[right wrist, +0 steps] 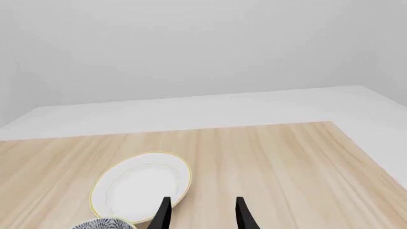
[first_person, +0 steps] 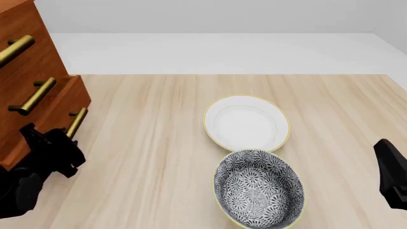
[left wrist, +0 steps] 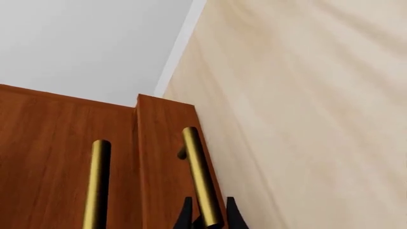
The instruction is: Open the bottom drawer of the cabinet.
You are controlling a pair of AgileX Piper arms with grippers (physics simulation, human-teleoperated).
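The cabinet [first_person: 25, 62] stands at the table's left edge with three brass bar handles. The bottom drawer [first_person: 64, 102] sticks out a little past the two fronts above it. My left gripper [first_person: 66, 140] is at the near end of the drawer's brass handle [first_person: 76, 122]. In the left wrist view the black fingers of the left gripper [left wrist: 207, 219] sit on either side of that handle [left wrist: 198, 176], shut on it, with the drawer front [left wrist: 162, 143] behind. My right gripper [right wrist: 202, 214] is open and empty; it shows at the front view's right edge [first_person: 389, 171].
A white plate [first_person: 247, 123] with a yellow rim lies mid-table, and a patterned grey bowl [first_person: 258, 188] sits just in front of it. Both also show in the right wrist view, the plate [right wrist: 141, 183] and the bowl's rim [right wrist: 105, 224]. The middle drawer's handle [left wrist: 98, 186] runs beside the gripped one.
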